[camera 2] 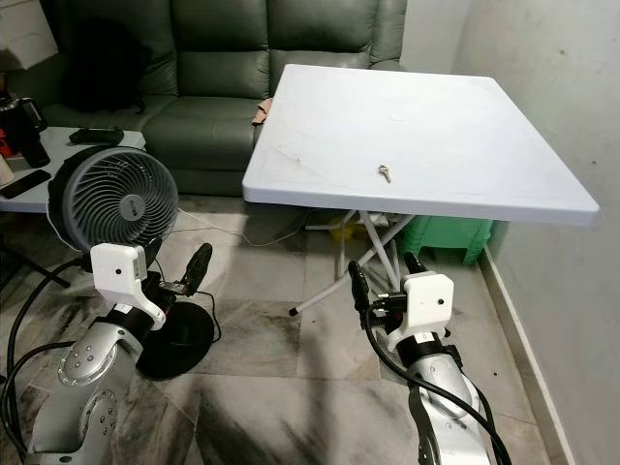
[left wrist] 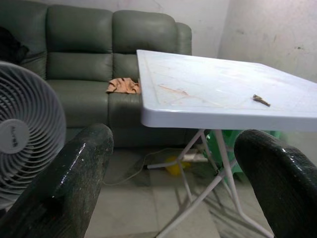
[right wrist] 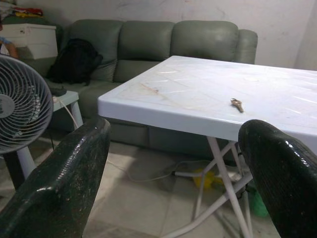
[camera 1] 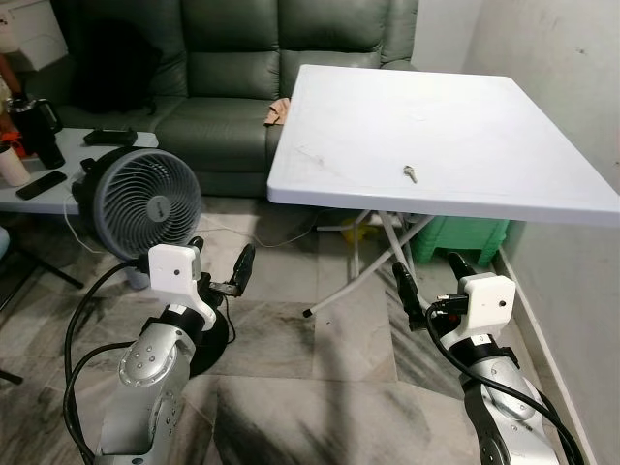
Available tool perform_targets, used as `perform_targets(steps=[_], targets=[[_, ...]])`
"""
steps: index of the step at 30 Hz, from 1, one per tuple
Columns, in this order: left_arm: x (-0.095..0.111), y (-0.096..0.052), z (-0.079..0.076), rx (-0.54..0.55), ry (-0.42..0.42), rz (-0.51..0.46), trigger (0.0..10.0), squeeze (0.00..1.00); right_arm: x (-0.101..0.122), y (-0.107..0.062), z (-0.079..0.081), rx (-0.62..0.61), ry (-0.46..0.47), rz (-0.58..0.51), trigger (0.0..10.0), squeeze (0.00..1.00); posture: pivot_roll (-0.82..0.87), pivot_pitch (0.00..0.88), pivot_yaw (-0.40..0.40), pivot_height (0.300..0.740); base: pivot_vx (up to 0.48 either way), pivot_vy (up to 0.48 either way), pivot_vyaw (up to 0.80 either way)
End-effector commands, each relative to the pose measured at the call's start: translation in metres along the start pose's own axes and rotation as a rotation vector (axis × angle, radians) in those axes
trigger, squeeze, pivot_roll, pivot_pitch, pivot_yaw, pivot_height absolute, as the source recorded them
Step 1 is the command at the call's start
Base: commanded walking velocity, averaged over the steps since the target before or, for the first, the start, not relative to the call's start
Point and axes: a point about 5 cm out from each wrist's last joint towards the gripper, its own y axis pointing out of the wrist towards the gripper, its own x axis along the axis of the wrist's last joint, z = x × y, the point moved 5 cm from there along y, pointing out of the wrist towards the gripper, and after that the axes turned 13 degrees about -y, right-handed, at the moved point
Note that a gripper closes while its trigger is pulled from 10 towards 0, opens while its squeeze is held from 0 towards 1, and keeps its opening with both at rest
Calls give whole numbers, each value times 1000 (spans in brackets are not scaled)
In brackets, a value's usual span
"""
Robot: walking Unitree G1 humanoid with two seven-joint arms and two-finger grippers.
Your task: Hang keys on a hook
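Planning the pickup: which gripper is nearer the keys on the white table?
Right. The right gripper sits in front of the table's near edge, almost in line with the keys; the left gripper is farther off, by the fan.

My head stereo pair looks forward and down from standing height; the white table [camera 1: 455, 136] fills the upper right of the frame, the fan [camera 1: 147, 201] sits left of centre. Each wrist camera faces forward from slightly above tabletop level, looking between its own two spread fingers [left wrist: 74, 178]. All four views share the table, the keys [right wrist: 237, 104] and the sofa [camera 2: 242, 68].
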Motion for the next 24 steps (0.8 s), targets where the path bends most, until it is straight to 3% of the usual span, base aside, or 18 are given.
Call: perform_targets(steps=[1,9,24], targets=[[3,2,-2,-1,16,-4,10000,0,7,2,-1,-3,1,-18,10000,0,-36,0,12,740,0,345,0],[1,3,-3,4,38,-3,10000,0,7,2,-1,1,-1,-17,10000,0,-37,0,9,740,279,119,0],[-2,3,-4,4,35,11,10000,0,6,2,2,15,2,-14,10000,0,-33,0,8,740,0,0,0]])
